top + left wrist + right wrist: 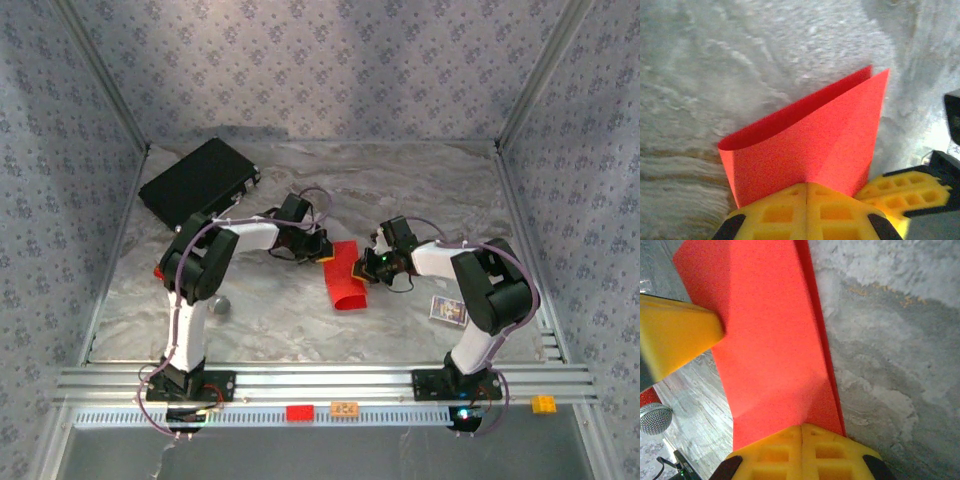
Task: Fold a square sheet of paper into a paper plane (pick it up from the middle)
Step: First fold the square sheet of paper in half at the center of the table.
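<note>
The square sheet of paper [345, 277] is bright red and doubled over into a loose fold at the middle of the table. My left gripper [322, 249] is shut on its far left edge. In the left wrist view the yellow jaws [806, 186] meet on the paper [810, 140], whose two layers curve open at the left. My right gripper [369, 264] is shut on the opposite edge. In the right wrist view its jaws [801, 426] pinch the paper [770, 335], and a fingertip [675, 335] of the left gripper presses the sheet from the left.
A black case [200, 181] lies at the back left. A small grey round object [219, 305] sits by the left arm, and a card [448, 310] lies near the right arm. Small red [299, 412], orange [345, 408] and yellow [543, 403] blocks rest on the front rail.
</note>
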`<state>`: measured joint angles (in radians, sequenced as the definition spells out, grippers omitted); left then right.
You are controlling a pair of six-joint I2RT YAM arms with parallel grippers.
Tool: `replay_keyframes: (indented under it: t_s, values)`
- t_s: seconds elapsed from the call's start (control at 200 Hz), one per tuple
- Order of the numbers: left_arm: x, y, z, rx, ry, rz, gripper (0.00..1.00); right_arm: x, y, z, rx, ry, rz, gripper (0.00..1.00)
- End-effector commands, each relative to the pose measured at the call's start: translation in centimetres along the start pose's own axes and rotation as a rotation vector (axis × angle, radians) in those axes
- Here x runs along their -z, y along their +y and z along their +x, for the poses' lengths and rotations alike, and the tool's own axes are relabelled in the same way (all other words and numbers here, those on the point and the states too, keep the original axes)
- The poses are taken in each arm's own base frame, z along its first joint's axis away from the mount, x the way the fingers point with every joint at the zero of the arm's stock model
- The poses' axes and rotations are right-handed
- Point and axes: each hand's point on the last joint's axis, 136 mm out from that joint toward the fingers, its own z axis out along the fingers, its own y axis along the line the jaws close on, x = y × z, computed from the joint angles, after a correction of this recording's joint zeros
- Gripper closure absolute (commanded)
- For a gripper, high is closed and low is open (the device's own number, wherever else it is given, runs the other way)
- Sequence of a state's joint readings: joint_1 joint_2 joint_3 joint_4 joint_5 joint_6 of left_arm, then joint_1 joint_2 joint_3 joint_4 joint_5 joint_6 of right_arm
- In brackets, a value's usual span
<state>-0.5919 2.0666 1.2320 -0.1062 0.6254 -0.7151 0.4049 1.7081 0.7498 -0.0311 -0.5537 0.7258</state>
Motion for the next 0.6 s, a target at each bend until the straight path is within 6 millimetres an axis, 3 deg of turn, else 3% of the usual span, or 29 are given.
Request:
replay_keyframes:
  t_s: [0.0,0.15,0.595]
  values:
    - [-0.8,2.7,0.8,0.037,0.031,-0.048,0.99,-0.5,-6.8,3.5,-0.124,0.073,0.256,1.00]
    - [-0.6,3.9,0.2,0.063,0.009,-0.069,0.99,-0.5,-6.8,3.5,-0.122,0.074,0.256,1.00]
    - [1.1,4.3,-4.2,0.153,-0.119,-0.112,1.00,-0.4,-6.5,3.6,-0.113,0.076,0.246,1.00]
